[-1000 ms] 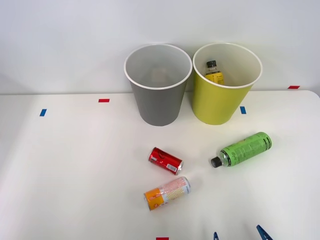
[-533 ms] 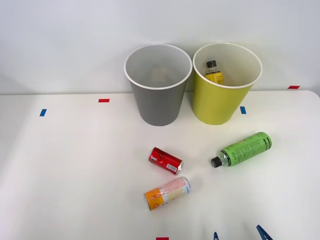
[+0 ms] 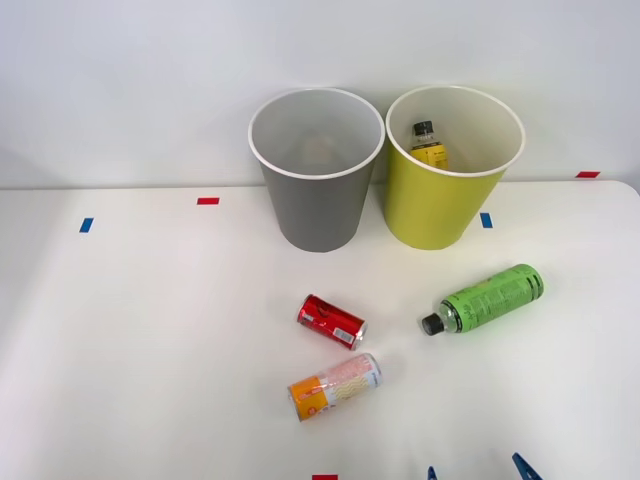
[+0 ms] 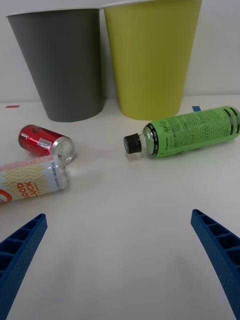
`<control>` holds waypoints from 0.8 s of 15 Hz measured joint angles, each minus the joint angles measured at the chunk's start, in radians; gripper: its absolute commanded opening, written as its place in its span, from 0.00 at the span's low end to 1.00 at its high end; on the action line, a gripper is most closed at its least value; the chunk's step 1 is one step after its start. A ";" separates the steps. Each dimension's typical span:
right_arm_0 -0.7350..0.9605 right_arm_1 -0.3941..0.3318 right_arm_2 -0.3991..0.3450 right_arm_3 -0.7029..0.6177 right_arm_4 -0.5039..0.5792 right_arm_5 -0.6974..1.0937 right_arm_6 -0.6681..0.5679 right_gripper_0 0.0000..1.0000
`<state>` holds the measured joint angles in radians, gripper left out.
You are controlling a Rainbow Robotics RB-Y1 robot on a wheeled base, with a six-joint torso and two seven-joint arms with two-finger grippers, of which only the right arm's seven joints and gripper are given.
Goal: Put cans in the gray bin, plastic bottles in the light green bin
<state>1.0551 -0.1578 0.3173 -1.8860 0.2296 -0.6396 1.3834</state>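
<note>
front view: on the white table (image 3: 150, 330) the gray bin (image 3: 316, 190) and the light green bin (image 3: 450, 190) stand upright side by side at the back, nearly touching. a small yellow-labelled bottle (image 3: 428, 145) sits inside the light green bin. the red can (image 3: 331, 321) lies on its side in front of the gray bin, and the orange can (image 3: 334, 386) lies on its side just nearer the robot. the green bottle (image 3: 484, 298) lies on its side to the right of the cans, black cap pointing toward them. the right gripper (image 3: 478, 469) shows as two blue tips at the near edge, apart.

right wrist view: the two blue fingers (image 4: 20, 250) sit wide apart at the corners, holding nothing. ahead lie the green bottle (image 4: 192, 131), the red can (image 4: 46, 142) and the orange can (image 4: 31, 179), the two cans almost touching. both bins stand behind them.
</note>
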 measured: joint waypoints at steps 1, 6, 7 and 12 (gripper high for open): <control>-0.009 0.002 -0.005 0.008 0.002 0.004 0.003 1.00; -0.015 -0.034 -0.019 -0.110 -0.015 0.123 0.029 1.00; -0.017 -0.052 -0.022 -0.160 -0.026 0.197 0.030 1.00; -0.115 -0.196 -0.082 -0.321 -0.180 0.456 0.023 1.00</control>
<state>0.9397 -0.3539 0.2355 -2.2070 0.0496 -0.1832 1.4065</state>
